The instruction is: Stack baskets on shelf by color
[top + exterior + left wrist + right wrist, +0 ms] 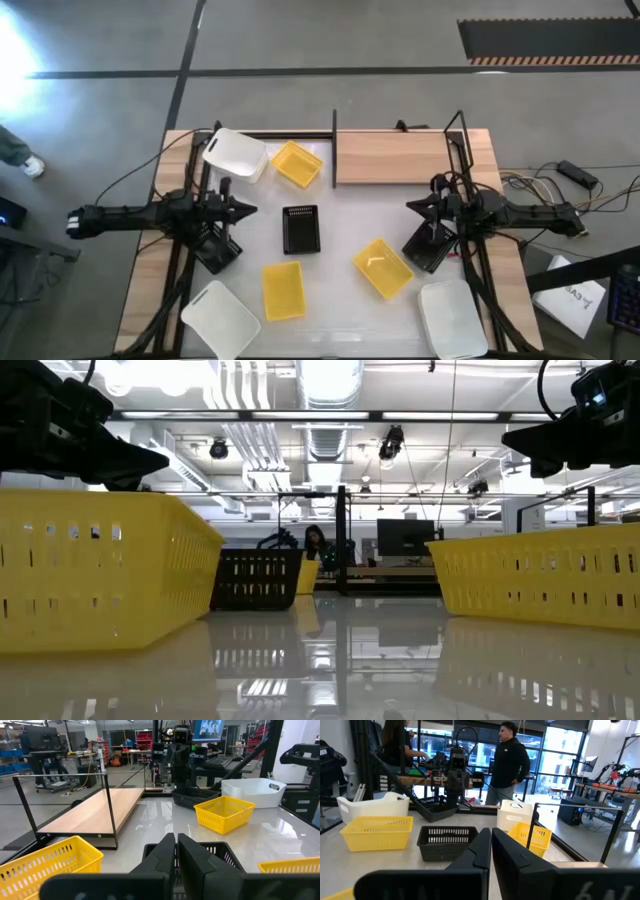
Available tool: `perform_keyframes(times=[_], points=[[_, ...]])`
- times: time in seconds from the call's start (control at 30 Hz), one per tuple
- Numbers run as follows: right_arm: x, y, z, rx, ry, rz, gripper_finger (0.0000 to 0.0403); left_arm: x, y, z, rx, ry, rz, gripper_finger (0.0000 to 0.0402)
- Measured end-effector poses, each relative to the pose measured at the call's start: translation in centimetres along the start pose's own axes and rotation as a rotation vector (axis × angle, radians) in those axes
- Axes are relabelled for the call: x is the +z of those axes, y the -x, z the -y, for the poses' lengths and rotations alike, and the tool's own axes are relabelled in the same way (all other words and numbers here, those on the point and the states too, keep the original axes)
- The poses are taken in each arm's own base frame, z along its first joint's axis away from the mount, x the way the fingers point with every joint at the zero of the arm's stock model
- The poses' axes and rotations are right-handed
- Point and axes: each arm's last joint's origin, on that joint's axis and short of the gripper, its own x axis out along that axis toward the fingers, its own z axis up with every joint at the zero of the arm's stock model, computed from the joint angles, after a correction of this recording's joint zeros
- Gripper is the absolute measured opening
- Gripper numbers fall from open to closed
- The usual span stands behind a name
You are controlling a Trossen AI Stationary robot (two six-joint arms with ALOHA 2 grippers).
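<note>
Baskets: nine loose on the table (330, 310), none sorted. Black baskets (301, 229) centre and by each arm; yellow baskets (382, 267) scattered; white baskets (236, 154) at the far left and near corners.
Shelf: shelf (395, 158) bare at the far right edge, ready for stacks.
Left gripper (250, 209): clenched empty, hovering mid-left, apparently waiting.
Right gripper (410, 206): clenched empty, mid-right.

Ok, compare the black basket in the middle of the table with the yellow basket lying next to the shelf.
The black basket is dark and sits square to the table edges; the yellow basket is bright and turned at an angle. The black one stands alone mid-table between the two hands, while the yellow one lies at the back beside a white basket, near the end of the shelf. Both are small, rectangular, slotted, upright and look empty.
</note>
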Motion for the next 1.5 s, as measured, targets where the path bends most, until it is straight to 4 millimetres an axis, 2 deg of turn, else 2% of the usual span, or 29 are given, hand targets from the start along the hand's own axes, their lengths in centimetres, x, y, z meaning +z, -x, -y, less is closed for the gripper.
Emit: perform_keyframes(times=[0.5, 0.7, 0.87, 1.03, 1.3, 1.5], points=[[0.0, 0.0, 0.0, 0.0, 0.006, 0.0, 0.0009, 0.0, 0.0, 0.0, 0.0, 0.0, 0.0, 0.0004], [0.02, 0.0, 0.05, -0.017, 0.353, -0.002, 0.0009, -0.01, 0.0, 0.0, 0.0, 0.0, 0.0, 0.0004], [0.01, 0.0, 0.05, -0.017, 0.411, -0.003, 0.0009, 0.0, 0.0, 0.0, 0.0, 0.0, 0.0, 0.0004], [0.02, 0.0, 0.05, -0.017, 0.345, -0.002, 0.0009, 0.0, 0.0, 0.0, 0.0, 0.0, 0.0, 0.0004], [0.02, 0.0, 0.06, -0.017, -0.104, 0.001, 0.0009, 0.0, 0.0, 0.0, 0.0, 0.0, 0.0, 0.0004], [0.02, 0.0, 0.06, -0.017, -0.24, 0.003, 0.0009, 0.0, 0.0, -0.01, 0.001, 0.0, 0.0, 0.0004]])
